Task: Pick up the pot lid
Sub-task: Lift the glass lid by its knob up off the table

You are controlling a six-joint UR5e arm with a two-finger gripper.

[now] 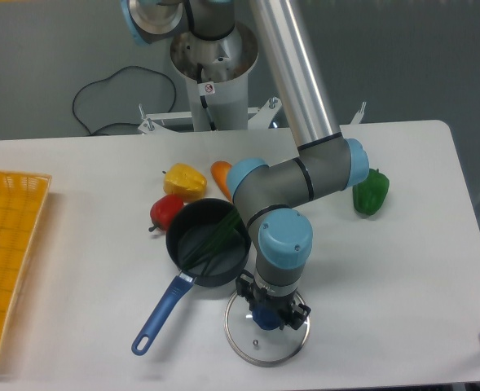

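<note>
The gripper (272,305) was held low, its fingers partly apart around the blue knob (265,318); whether the knob was firmly gripped could not be told. Even pressing from both sides was needed, then straight lifting, without the pan (184,235) being bumped. The lid (266,345) was placed directly below the gripper.

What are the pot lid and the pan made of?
Pot lid: likely clear glass, since the tabletop shows through, with a shiny metal-looking rim. Pan: probably coated metal, going by its dark, smooth body; handle looks like glossy blue plastic.
</note>
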